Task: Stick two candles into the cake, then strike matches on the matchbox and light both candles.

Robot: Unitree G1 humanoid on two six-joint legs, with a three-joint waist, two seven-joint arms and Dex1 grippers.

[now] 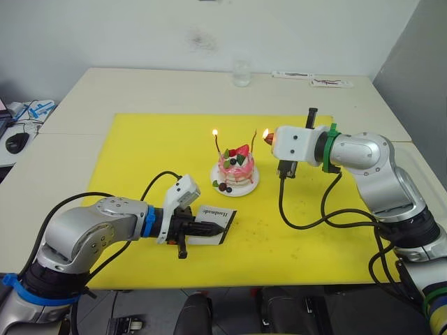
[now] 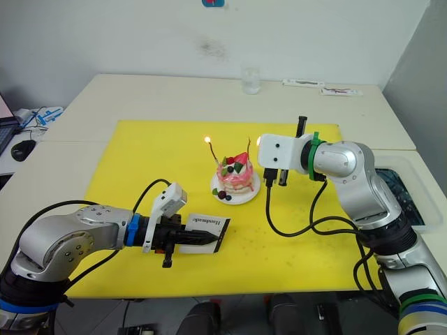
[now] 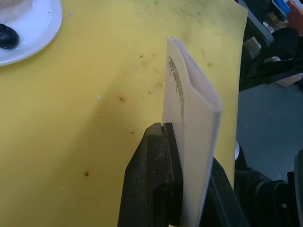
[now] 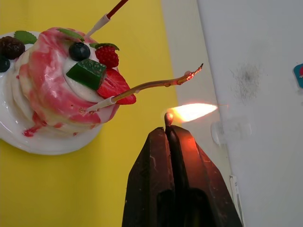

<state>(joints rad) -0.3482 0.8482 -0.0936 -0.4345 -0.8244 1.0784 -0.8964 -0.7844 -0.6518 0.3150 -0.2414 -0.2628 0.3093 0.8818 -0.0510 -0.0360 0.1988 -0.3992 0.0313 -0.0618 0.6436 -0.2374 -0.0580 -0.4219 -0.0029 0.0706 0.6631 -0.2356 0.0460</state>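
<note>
The pink cake sits on its white plate in the middle of the yellow mat. Two candles stand in it: the left candle burns with a small flame, the right candle shows a dark tip with no flame. My right gripper is shut on a burning match, whose flame sits just beside that dark tip without touching it. On the near left of the mat my left gripper is shut on the white matchbox, holding it on edge on the mat.
The yellow mat covers the near half of the pale table. A clear glass and flat packets lie at the far edge. A pale tray with a dark inside stands off to the right, and a computer mouse lies far left.
</note>
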